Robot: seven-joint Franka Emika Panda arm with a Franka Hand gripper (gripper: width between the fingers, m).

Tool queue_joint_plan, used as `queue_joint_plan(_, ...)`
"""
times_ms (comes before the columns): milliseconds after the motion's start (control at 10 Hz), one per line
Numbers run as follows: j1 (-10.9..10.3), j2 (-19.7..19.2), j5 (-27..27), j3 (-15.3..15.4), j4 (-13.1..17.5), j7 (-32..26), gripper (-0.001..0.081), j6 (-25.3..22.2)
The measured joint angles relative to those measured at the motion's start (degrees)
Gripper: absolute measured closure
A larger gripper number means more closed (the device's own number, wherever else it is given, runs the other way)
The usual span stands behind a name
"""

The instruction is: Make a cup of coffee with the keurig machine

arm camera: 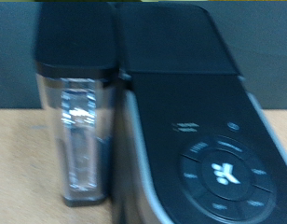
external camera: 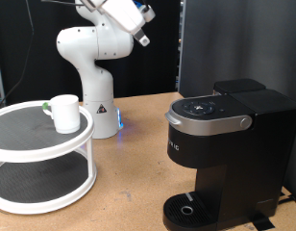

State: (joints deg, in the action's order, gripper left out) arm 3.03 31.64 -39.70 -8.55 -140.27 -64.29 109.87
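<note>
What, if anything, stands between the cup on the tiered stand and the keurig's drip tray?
Nothing visible does. The cup sits on the white stand at the exterior view's left; bare table lies between it and the keurig machine, whose drip tray holds nothing.

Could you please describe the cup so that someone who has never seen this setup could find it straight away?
At the exterior view's left stands a round white two-tier stand. The cup sits upright on its upper tier, near the base of the white robot arm. It is the small plain white mug there, far smaller than the black keurig machine at the exterior view's right.
</note>
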Motion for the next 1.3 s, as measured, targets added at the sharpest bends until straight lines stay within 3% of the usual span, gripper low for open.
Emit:
queue_joint_plan(200,0.70,2.00,2.28,-3.19,-0.16,-1.23,0.0802,-7.64)
queue_joint_plan(500,2.11,5.66,7.40,-6.32,-0.74,-5.22,0.0802,-15.18)
queue_joint_plan(600,2.09,6.94,7.61,-7.10,-1.45,-7.14,0.0802,-15.77)
queue_joint_plan(1000,2.92,7.07,5.03,-8.53,-1.90,-3.41,0.0802,-16.11)
queue_joint_plan(1300,6.54,8.17,9.59,-11.28,-1.87,-1.11,0.0802,-21.81)
